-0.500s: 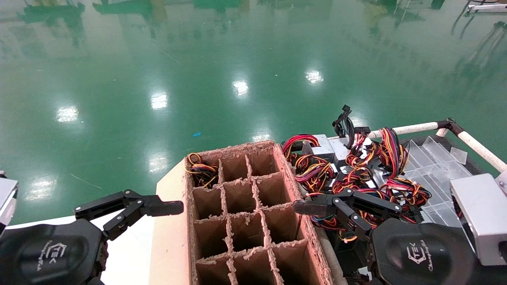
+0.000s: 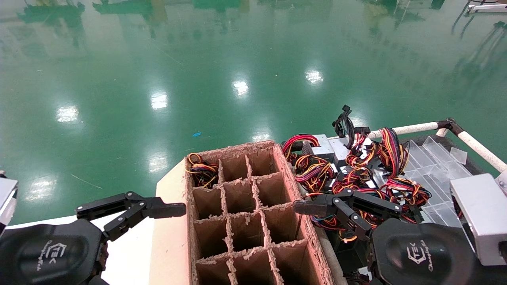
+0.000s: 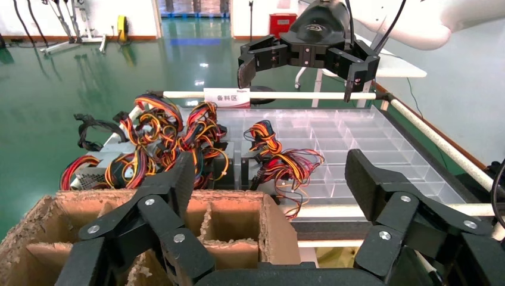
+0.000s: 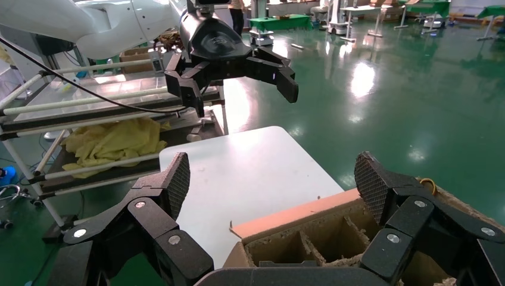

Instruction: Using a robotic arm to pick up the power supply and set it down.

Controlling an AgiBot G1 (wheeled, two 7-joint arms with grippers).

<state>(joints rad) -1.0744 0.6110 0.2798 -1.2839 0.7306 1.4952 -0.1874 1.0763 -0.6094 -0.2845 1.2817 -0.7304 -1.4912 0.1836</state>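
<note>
I read "TEK" with a small logo on the black housings of both tools. A white sign on the far rail (image 3: pixel 280 95) of the tray (image 3: pixel 381 143) carries Chinese characters, which I take to be 备料区.

My right tool (image 2: pixel 313 208) hangs over the right edge of the carton (image 2: pixel 237 221), its jaws spread wide and holding nothing. My left tool (image 2: pixel 158 209) sits at the carton's left side over the white table (image 2: pixel 126 253), its jaws also wide apart and bare.

The power supplies (image 2: pixel 324 148) lie in a heap right of the carton, on the left part of the clear tray, half buried under looped red, yellow, orange and black wires (image 2: pixel 356 174). The clearest grey box lies at the heap's far-left end; I cannot tell its long axis. Another wire bundle (image 2: pixel 201 168) fills the carton's far-left cell.
</note>
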